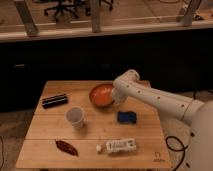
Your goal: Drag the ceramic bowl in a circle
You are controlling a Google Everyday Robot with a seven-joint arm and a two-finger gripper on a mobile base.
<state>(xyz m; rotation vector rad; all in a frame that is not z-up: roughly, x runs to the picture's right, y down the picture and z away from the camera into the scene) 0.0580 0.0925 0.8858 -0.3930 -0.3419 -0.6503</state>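
The ceramic bowl (101, 94) is round, shallow and glossy orange with a darker rim. It sits on the wooden table (95, 131) at the back middle. My gripper (117, 98) is at the bowl's right rim, at the end of the white arm (160, 101) that reaches in from the right. It appears to touch the rim.
A small white cup (75, 116) stands left of centre. A black flat item (54, 100) lies at the back left, a blue object (127, 117) right of centre, a dark red item (66, 147) at the front left, and a white bottle (117, 146) lies at the front.
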